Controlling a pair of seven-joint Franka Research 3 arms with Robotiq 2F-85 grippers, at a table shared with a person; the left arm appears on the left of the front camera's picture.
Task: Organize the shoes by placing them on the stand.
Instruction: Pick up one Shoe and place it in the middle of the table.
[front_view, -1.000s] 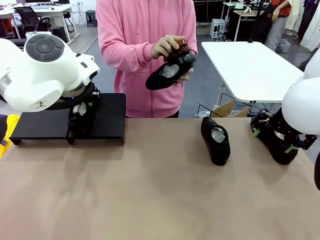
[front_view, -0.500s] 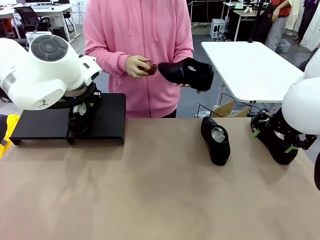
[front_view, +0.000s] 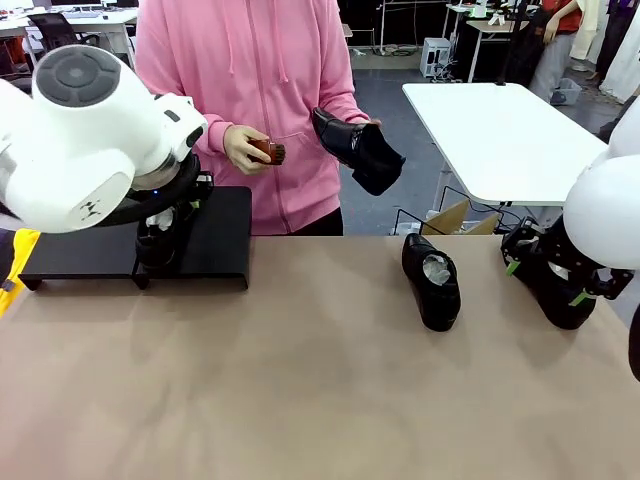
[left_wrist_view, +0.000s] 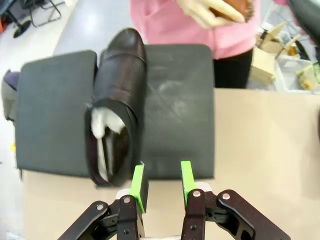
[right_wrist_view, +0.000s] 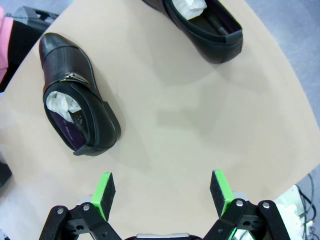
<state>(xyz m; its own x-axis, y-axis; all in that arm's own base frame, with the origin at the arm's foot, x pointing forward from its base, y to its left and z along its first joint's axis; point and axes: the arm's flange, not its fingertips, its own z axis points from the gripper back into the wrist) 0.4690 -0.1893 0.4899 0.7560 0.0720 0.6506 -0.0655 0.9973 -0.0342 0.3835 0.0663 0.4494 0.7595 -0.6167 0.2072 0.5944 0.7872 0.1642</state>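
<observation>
The stand (front_view: 222, 228) sits at the far left of the desk (front_view: 300, 380), its front edge facing the robot. One shoe (left_wrist_view: 120, 90) lies on the stand, toe toward the person and heel at the front edge, with white paper in its opening. It lies near the stand's middle, and bare platform shows on both sides of it.

The left pincer (left_wrist_view: 161, 181) hangs above the stand's front edge, just beside the shoe's heel. Its green pads (left_wrist_view: 137, 182) stand a narrow gap apart, and the stand's edge and bare desk show between them. One pad may be brushing the heel, but the wrist view is too soft there to be sure.

The right pincer (right_wrist_view: 161, 194) is spread wide above bare desk on the right side and holds nothing. Ahead of it lie two more shoes, well apart from the stand. The buckled shoe (right_wrist_view: 75, 100) rests on its sole with paper inside. The fourth shoe (right_wrist_view: 210, 30) lies farther off near the desk's edge, also stuffed with paper. The two do not touch.

Across the desk stands a person in a pink hoodie (front_view: 240, 60). One hand (front_view: 238, 148) holds a small brown brush (front_view: 268, 152). The other hand holds the last shoe (front_view: 360, 152) up in the air at chest height, tilted. It is clear of the desk, and the brush is a little apart from it.
</observation>
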